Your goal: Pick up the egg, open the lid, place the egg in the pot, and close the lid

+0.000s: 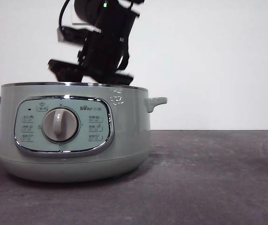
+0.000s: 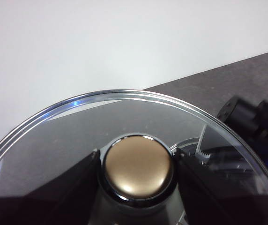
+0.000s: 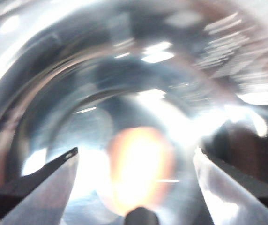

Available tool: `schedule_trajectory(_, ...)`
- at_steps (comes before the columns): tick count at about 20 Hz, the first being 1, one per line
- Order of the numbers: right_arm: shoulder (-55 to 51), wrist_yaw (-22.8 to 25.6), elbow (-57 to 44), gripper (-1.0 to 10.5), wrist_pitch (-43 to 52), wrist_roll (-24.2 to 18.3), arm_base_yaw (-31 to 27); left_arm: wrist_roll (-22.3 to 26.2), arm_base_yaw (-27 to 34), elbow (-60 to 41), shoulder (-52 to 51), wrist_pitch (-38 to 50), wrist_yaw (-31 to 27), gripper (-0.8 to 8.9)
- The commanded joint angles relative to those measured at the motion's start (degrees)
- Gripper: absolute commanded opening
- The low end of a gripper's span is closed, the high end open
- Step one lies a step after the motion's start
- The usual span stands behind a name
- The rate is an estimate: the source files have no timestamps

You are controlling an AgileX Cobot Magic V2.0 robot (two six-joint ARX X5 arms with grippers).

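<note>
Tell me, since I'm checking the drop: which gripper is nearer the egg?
Right. The right gripper hangs open inside the pot, the egg blurred beyond its jaws. The left gripper holds the lid by its knob elsewhere.

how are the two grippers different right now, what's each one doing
The left gripper is shut on the lid, its fingers clamping the gold-looking knob; the right gripper is open, its fingers spread wide apart. The left holds the lid up off the pot; the right is down inside the pot's shiny bowl, with a blurred orange shape, probably the egg, lying between its fingers. Both have dark fingers.
</note>
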Motion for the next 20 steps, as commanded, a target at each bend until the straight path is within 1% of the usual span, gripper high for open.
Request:
schedule_trajectory(1,-4.8,5.8,0.0,4.1,-2.1,1.2,-0.4,0.7,0.0,1.0,0.3,2.6,-0.3,-0.08)
schedule_trajectory(4,-13.9,13.8,0.0,4.1,-7.9,1.6,-3.2,0.7,0.0,1.0,3.2,3.1,0.4,-0.08)
schedule_trajectory(5,-17.5,15.9,0.0,4.1,-9.4,2.8,-4.3,0.6,0.0,1.0,4.3,4.0,2.8,-0.08)
schedule_trajectory(7,-24.3,15.8,0.0,4.1,-12.0,6.6,-6.4,0.6,0.0,1.0,7.5,6.4,6.8,-0.09)
schedule_trajectory(8,-27.1,15.8,0.0,4.1,-13.2,8.1,-7.2,0.4,0.0,1.0,8.9,7.3,7.8,-0.08)
schedule_trajectory(10,-32.0,15.8,0.0,4.1,-15.7,8.7,-8.3,-0.7,0.0,1.0,12.0,9.1,10.9,-0.08)
schedule_trajectory(13,-37.4,15.9,0.0,4.1,-18.4,9.0,-9.2,-2.1,-0.1,-1.2,15.4,13.3,13.4,-0.08)
schedule_trajectory(17,-42.5,15.9,0.0,4.1,-21.5,9.1,-10.7,-5.4,-1.1,-10.8,16.2,23.5,13.3,-0.08)
schedule_trajectory(20,-45.2,15.9,0.0,4.1,-24.8,10.5,-11.2,-6.6,-1.3,-18.9,16.2,31.6,13.2,-0.09)
